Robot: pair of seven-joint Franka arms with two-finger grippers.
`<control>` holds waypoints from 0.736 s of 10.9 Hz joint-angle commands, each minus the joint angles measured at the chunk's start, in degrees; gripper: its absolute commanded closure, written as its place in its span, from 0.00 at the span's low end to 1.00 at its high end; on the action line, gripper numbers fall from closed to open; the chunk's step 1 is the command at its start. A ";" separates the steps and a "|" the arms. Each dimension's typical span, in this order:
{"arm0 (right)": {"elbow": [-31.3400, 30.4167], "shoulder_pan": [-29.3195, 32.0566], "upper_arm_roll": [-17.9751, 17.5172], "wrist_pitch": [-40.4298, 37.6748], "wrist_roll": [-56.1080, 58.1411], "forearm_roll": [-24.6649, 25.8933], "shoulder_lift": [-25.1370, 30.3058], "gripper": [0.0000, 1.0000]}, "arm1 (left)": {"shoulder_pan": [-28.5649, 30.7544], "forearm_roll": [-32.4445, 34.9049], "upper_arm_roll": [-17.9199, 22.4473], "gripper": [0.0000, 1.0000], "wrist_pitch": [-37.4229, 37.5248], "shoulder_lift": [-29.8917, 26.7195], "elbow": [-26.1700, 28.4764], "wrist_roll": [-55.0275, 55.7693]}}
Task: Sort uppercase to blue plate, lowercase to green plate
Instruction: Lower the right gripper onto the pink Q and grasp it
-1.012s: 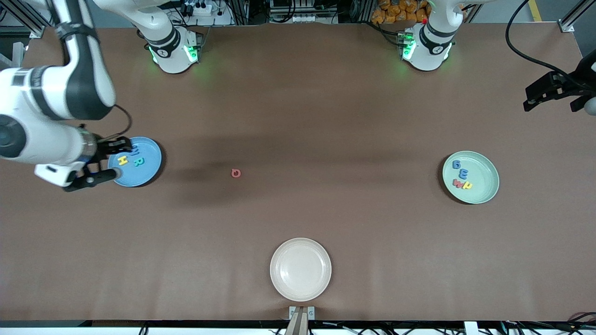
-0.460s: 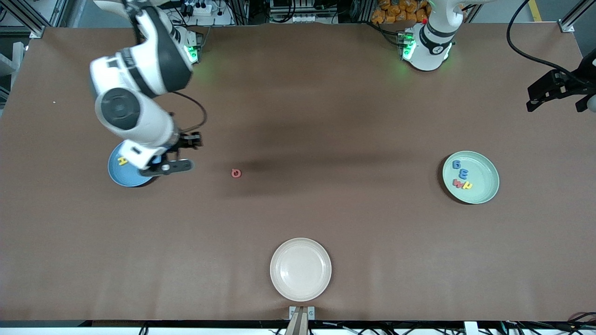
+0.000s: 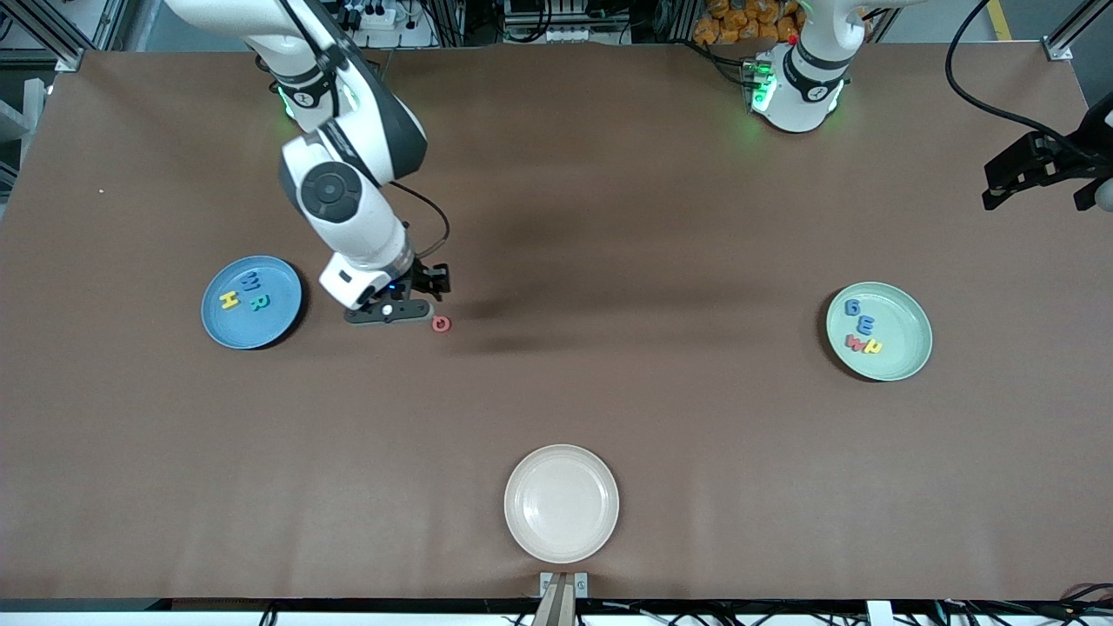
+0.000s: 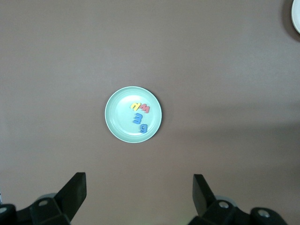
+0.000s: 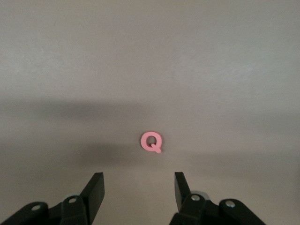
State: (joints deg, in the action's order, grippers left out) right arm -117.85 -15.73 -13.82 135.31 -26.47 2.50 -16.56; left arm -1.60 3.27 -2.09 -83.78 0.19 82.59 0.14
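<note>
Right wrist view: my right pincer [image 5: 138,190], fingers parted and empty, hangs over the brown surface [image 3: 609,217] just beside the small red foam Q [image 5: 151,141]. Descending off-centre could nudge it away. My left pincer [image 4: 139,192] waits released above the pale green plate [image 4: 112,124].

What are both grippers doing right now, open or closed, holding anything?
Left gripper: open, empty, high over the green plate.
Right gripper: open, empty, over the table beside the red Q.

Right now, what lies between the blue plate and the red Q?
In the front view, only the right end effector, open and empty, hangs between the blue plate and the Q; the table beneath is bare.
</note>
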 commanded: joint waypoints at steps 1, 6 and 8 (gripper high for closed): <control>-1.50 -0.26 -0.25 6.00 -1.22 -0.30 -3.72 0.32 | -0.16 1.21 -0.19 0.00 0.02 0.52 -0.86 0.21; -1.42 -1.06 -0.16 9.97 -1.92 0.75 -9.97 0.35 | -0.51 1.12 -0.19 0.00 0.02 1.05 -0.77 -0.06; -1.07 -1.06 0.72 9.98 -1.83 3.72 -10.59 0.35 | -0.43 0.60 -0.28 0.00 0.02 0.96 -0.77 0.21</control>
State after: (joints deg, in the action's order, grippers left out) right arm -119.65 -16.75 -13.57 144.98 -26.92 3.62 -26.42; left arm -1.88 3.27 -2.20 -83.78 0.93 82.60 0.10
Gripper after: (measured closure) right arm 0.344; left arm 0.000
